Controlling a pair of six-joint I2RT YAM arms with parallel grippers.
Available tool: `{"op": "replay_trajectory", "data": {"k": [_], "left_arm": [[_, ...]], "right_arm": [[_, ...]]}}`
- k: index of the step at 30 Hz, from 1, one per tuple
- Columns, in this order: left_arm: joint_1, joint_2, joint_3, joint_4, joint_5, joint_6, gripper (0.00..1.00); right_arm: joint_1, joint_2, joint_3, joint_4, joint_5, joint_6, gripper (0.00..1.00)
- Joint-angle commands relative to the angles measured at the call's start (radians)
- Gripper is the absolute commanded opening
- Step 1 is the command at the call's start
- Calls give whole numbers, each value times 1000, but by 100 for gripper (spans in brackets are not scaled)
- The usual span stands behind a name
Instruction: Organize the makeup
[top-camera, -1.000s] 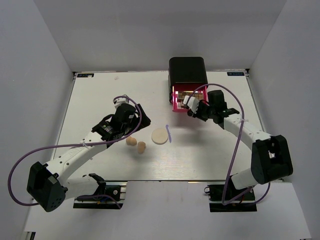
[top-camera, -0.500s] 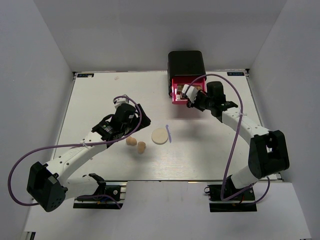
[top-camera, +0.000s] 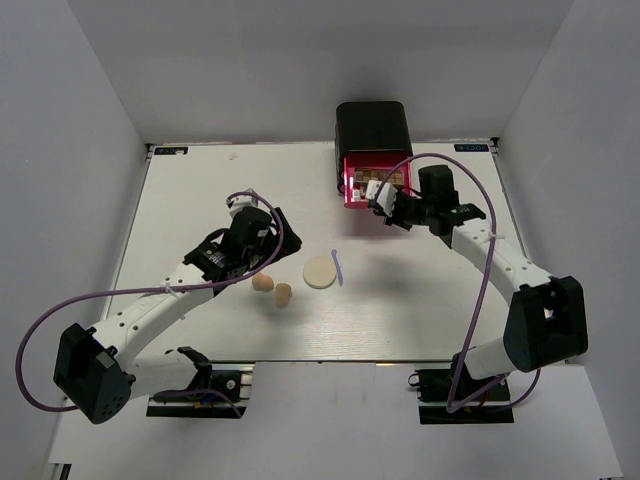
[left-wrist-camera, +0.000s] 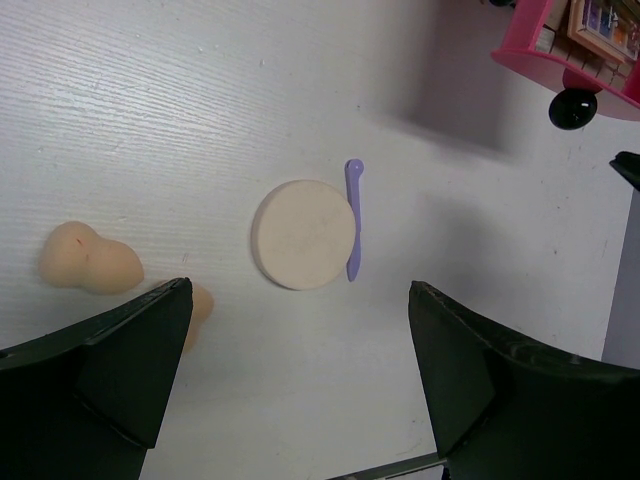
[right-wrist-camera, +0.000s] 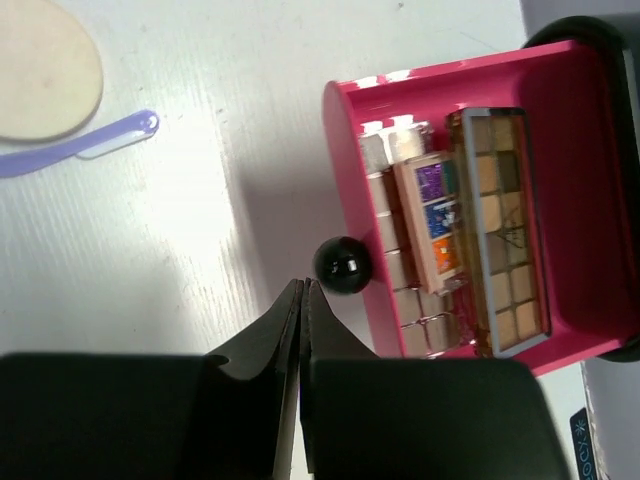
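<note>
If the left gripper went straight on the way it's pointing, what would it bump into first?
Probably the round cream puff. In the wrist view it lies ahead, between the fingers of the open left gripper, with the purple stick against its edge. Depth is hard to judge.

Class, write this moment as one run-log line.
left tool: open, aimed at cream puff | right tool: shut beside drawer knob | pink drawer: open, palettes inside | loose: purple stick, two sponges

Left arm (top-camera: 150, 308), right arm (top-camera: 497, 262): white links, black joints; purple cable (top-camera: 24, 352) along each; gripper fingers (left-wrist-camera: 100, 380) black
</note>
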Motion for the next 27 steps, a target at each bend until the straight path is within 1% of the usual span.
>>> {"op": "replay_trajectory", "data": {"k": [1, 6, 7, 8, 9, 10, 11, 12, 13, 14, 15, 17, 18, 20, 21, 22, 24, 25, 27], "left_arm": [[5, -3, -2, 14, 4, 2, 98], [5, 3, -2, 19, 10, 2, 98], [5, 3, -2, 19, 9, 2, 98], [5, 3, 0, 16, 10, 2, 98], [5, 3, 1, 16, 7, 2, 98], [5, 4, 3, 10, 6, 2, 98], [5, 3, 4, 8, 4, 1, 98], [5, 3, 4, 7, 3, 1, 98], [5, 3, 4, 7, 3, 1, 98], [5, 3, 4, 7, 1, 1, 98], [5, 6, 4, 8, 3, -1, 98], [5, 12, 7, 13, 6, -1, 98], [5, 15, 9, 14, 9, -1, 98], [5, 23, 12, 15, 15, -1, 98], [5, 27, 15, 13, 13, -1, 98], [5, 27, 15, 13, 15, 1, 98], [5, 27, 15, 11, 13, 1, 98], [5, 27, 15, 11, 15, 1, 98], [5, 27, 15, 11, 15, 1, 98]], "right_arm": [[-4, -19, -29, -54, -36, -55, 3], [-1, 14, -68, 10, 1, -56, 0], [-1, 22, -100, 31, 7, -52, 0], [4, 20, -125, 110, 30, -43, 0], [8, 16, -151, 149, 35, -33, 0], [10, 2, -214, 203, 44, -29, 0], [21, -6, -248, 325, 73, -23, 0], [24, -13, -283, 382, 85, -23, 0], [31, -28, -353, 437, 101, -27, 0], [36, -33, -387, 494, 130, -33, 0], [42, -36, -420, 593, 139, -44, 0], [48, -24, -498, 689, 186, -79, 0], [61, -6, -519, 799, 203, -84, 0], [65, 20, -577, 911, 251, -104, 0], [70, 58, -593, 977, 272, -111, 0], [77, 80, -605, 1098, 315, -133, 0], [84, 159, -618, 1206, 364, -147, 0], [88, 186, -615, 1292, 407, -162, 0], [91, 256, -593, 1354, 441, -170, 0]]}}
